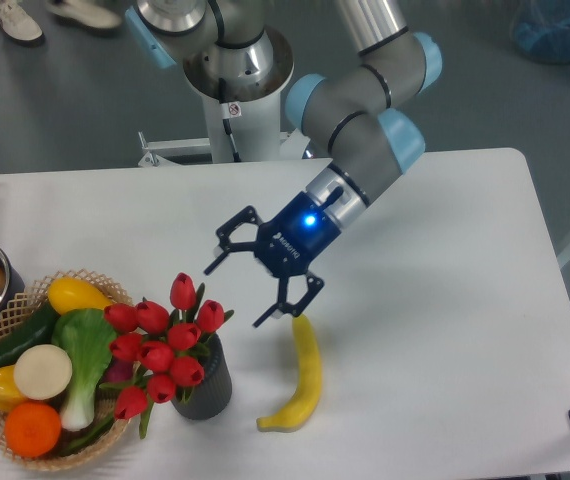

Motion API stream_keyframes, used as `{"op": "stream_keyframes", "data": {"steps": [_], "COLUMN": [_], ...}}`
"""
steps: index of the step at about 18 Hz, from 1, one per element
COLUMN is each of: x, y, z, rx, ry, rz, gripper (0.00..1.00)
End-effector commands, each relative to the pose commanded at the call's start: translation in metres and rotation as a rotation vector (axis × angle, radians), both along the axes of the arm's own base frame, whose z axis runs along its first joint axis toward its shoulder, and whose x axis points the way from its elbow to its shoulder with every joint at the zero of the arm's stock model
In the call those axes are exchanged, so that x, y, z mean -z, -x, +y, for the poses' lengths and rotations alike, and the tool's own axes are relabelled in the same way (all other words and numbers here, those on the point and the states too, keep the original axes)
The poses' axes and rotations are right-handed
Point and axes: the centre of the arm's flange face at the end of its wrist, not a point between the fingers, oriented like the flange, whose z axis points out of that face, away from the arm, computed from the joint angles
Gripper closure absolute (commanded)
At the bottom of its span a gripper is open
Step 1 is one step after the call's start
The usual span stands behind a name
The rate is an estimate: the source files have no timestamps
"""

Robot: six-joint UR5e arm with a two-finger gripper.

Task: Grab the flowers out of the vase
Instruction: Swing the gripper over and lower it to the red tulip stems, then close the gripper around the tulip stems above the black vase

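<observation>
Gripper spread — above white table.

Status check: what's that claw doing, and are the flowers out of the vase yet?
Gripper open, fingers spread, tilted toward the flowers. Flowers in the vase, untouched. Banana lies beside the vase, not blocking.
</observation>
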Motion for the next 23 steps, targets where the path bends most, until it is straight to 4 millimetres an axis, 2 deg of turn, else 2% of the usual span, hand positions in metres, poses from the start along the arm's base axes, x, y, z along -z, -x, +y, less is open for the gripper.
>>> {"op": "stream_keyframes", "data": {"steps": [3,9,10,11,14,18,20,23], "x": [0.006,0.011,0.009,0.008,0.011,0.003,-0.002,-0.007], "y": [-0.007,-0.006,-0.009,-0.014,-0.013,-0.003,0.003,0.008], "z": [0.018,0.024,0.028,0.031,0.034,0.04,0.039,0.036], "rx": [0.032,0.042,0.052,0.061,0.064,0.062,0.055,0.045], "ry": [-0.004,-0.013,-0.017,-0.018,-0.016,-0.027,-0.035,-0.039], "rz": [0.006,0.019,0.025,0.026,0.026,0.048,0.056,0.062], "gripper": [0.0,0.0,0.04,0.12,0.54,0.93,1.0,1.0]}}
